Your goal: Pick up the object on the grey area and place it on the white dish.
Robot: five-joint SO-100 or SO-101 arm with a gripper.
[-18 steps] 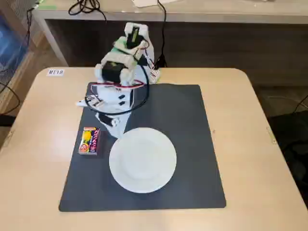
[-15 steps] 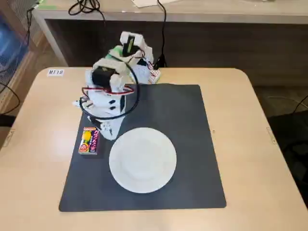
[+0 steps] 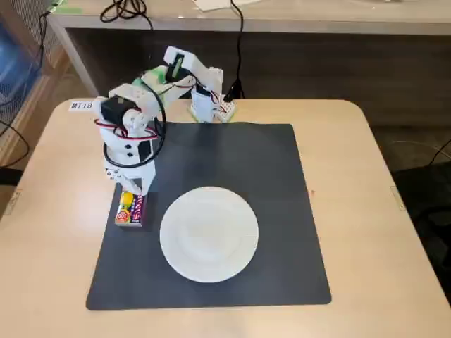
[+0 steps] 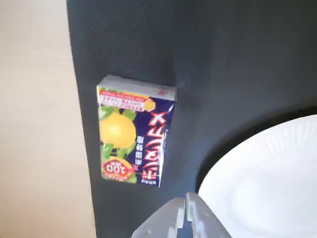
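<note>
Gripper [image 4: 187, 210] enters the wrist view from the bottom edge, and its two pale fingertips [image 4: 174, 210] stand pressed together with only a thin line between them; it is clenched on nothing. In the fixed view the white arm [image 3: 130, 134] bends down over the left part of the dark grey mat [image 3: 232, 155], and the gripper itself is mostly hidden behind the arm body there.

The small packet [image 4: 134, 131] lies flat on the mat, above and to the left of the fingertips in the wrist view, apart from them and not touching. Its face shows a yellow citrus fruit with green leaves, a dark blue side with white and red letters, and a red round mark near its lower end. The packet sits just beside the left edge of the mat, with the beige tabletop [image 4: 34, 124] beyond it. In the fixed view the same packet [image 3: 130, 209] is seen directly under the lowered arm, near the left border of the mat.

The white paper plate [image 4: 267, 183] lies to the right of the fingertips in the wrist view, very near to them, with its ribbed rim curving upward. In the fixed view the plate [image 3: 208, 234] rests on the mat, to the right of the packet and apart from it.
</note>
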